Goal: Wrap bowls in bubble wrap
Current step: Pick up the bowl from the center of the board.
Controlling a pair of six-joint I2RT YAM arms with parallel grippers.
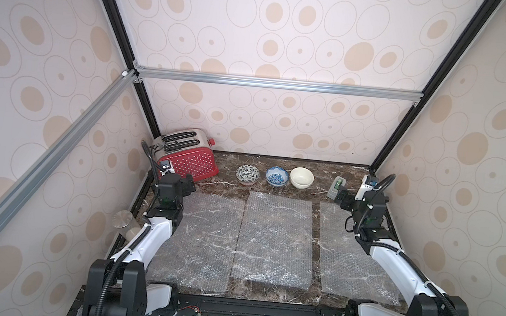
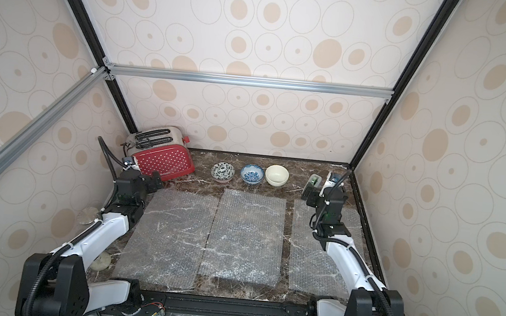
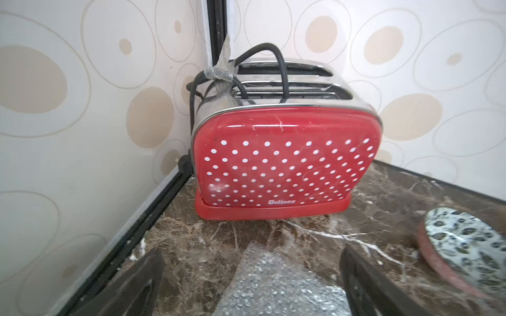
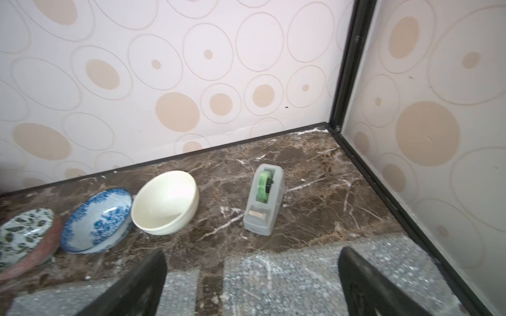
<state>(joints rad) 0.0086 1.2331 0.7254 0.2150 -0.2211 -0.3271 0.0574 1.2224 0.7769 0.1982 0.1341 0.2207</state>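
Note:
Three bowls stand in a row at the back of the marble table: a black-leaf bowl (image 1: 247,174), a blue-patterned bowl (image 1: 277,176) and a plain cream bowl (image 1: 301,178), also in the right wrist view (image 4: 165,202). In front of them lie three flat sheets of bubble wrap, left (image 1: 199,239), middle (image 1: 275,240) and right (image 1: 352,260). My left gripper (image 1: 190,186) hovers open over the left sheet's far corner (image 3: 273,284), facing the toaster. Above the right sheet's far edge, my right gripper (image 1: 341,199) is open and empty, near the tape dispenser.
A red polka-dot toaster (image 1: 188,159) fills the back left corner. A grey tape dispenser (image 4: 264,199) with green tape stands at the back right. Patterned walls close in three sides. A metal-lidded jar (image 1: 124,220) sits beyond the table's left edge.

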